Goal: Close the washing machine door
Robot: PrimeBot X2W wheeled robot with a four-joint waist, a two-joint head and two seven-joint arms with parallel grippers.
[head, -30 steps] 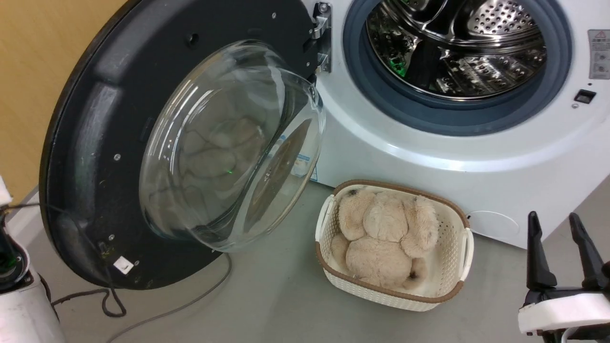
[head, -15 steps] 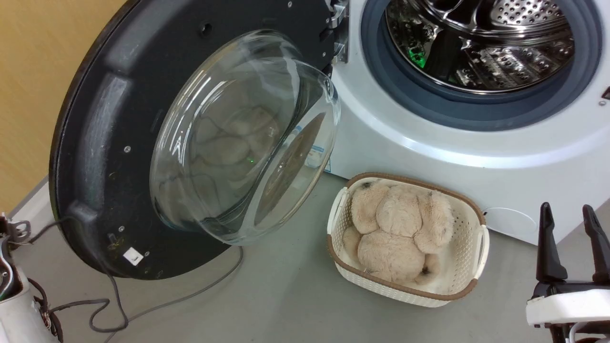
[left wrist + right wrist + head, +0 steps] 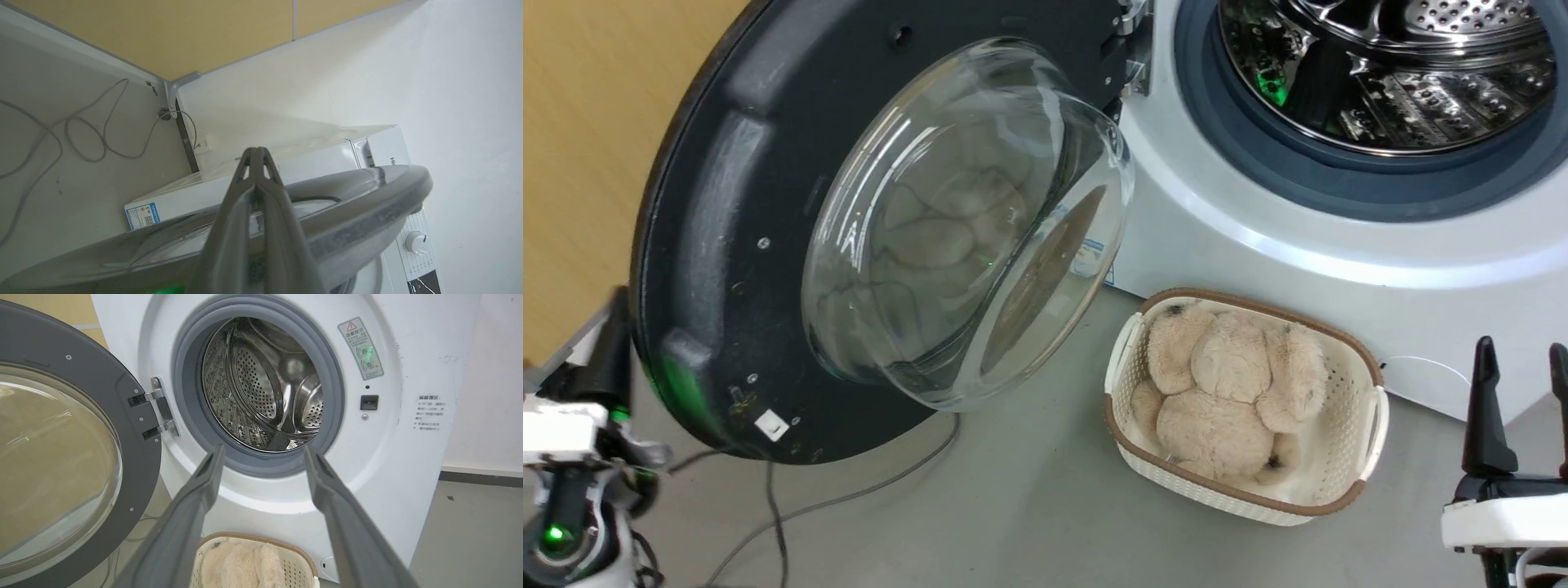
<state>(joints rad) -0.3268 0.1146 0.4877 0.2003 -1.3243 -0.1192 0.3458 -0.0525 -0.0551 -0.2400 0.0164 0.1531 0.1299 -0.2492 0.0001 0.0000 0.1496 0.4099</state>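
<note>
The washing machine door (image 3: 711, 245) stands swung wide open on its metal hinge (image 3: 157, 408) at the left of the washing machine (image 3: 1258, 261). The door's top is cut off in the head view. The left gripper (image 3: 256, 154), fingers pressed together, lies across the door's outer rim; whether they touch cannot be told. The right gripper (image 3: 263, 453) is spread, facing the steel drum (image 3: 265, 384). The print on a blue label (image 3: 141, 215) and a warning sticker (image 3: 360, 348) is too small to read. A cream basket (image 3: 1258, 508) holding a plush toy (image 3: 1225, 392) sits on the floor (image 3: 1029, 506) by the machine's front.

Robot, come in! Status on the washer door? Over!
Left claw shut, beside big round glossy black door. Right claw open, empty. Door wide open. Small cream plastic basket on floor, possibly under its swing.
</note>
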